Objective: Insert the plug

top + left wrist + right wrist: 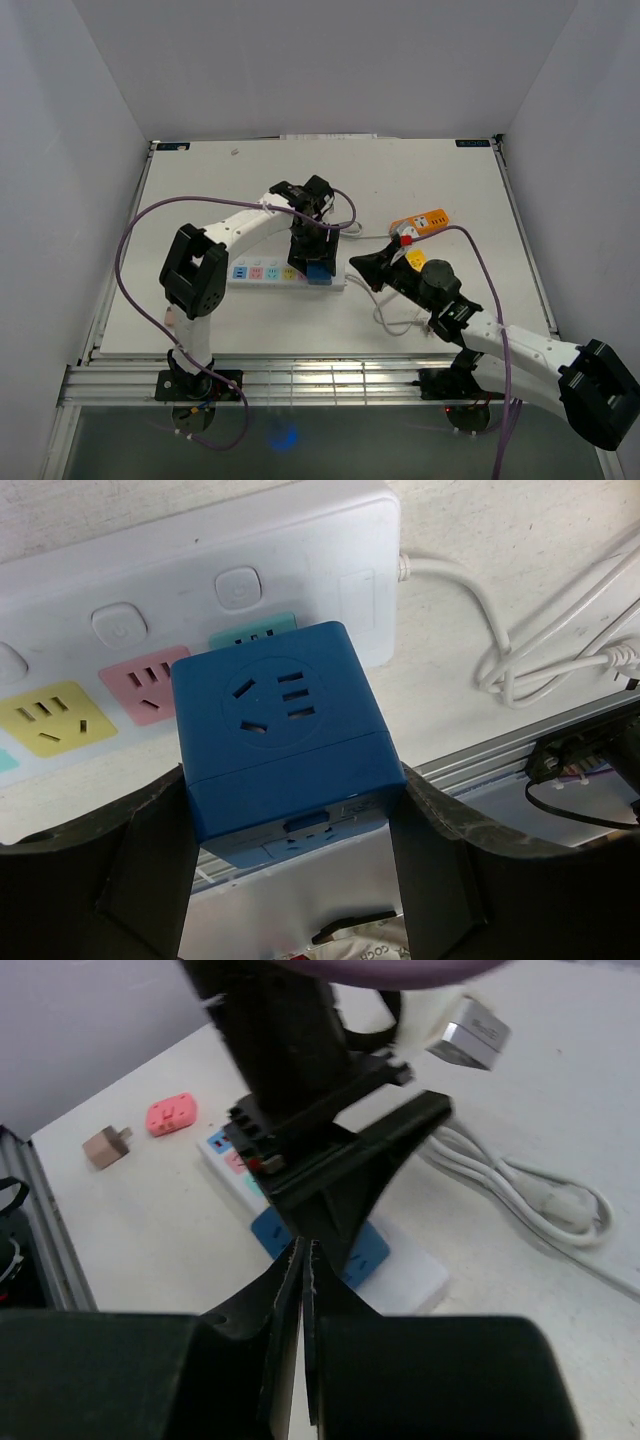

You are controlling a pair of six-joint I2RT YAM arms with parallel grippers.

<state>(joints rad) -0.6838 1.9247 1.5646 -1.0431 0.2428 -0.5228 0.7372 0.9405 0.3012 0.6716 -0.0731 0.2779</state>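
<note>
A blue cube plug (280,730) stands on the white power strip (200,550), over the teal socket at its cable end. My left gripper (292,790) is shut on the cube, one black finger (150,850) against each side. In the top view the left gripper (314,250) is above the strip (262,272) with the cube (318,273) under it. My right gripper (368,267) is shut and empty, just right of the strip's end. In the right wrist view its fingertips (304,1252) point at the cube (375,1250). Whether the prongs are seated is hidden.
The strip's white cable (395,312) lies coiled near the right arm. An orange socket block (422,221) and a yellow piece (413,258) lie to the right. A pink adapter (172,1112) and a tan adapter (107,1145) lie left of the strip. The table's front rail (300,380) is close.
</note>
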